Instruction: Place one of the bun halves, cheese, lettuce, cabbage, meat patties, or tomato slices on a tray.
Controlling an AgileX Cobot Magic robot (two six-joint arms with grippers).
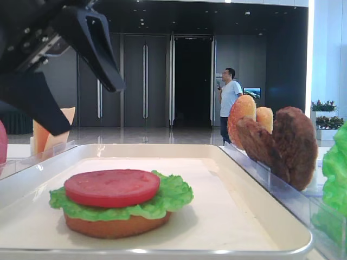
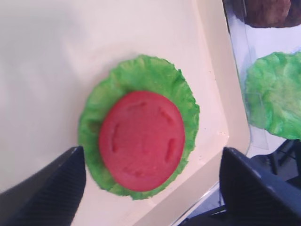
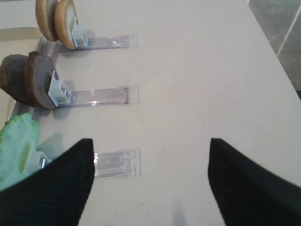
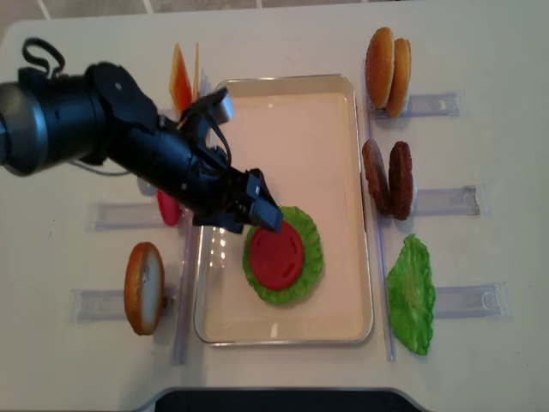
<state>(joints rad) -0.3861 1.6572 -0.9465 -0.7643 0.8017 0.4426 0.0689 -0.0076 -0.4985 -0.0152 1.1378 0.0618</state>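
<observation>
Now the left gripper [image 2: 150,183] hangs with fingers spread over the tray beside the tomato slice [image 2: 141,140], which lies flat on the lettuce [image 2: 186,101], untouched.

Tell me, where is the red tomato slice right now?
In the overhead view the tomato slice lies on the lettuce in the white tray, just right of the open left gripper.
</observation>
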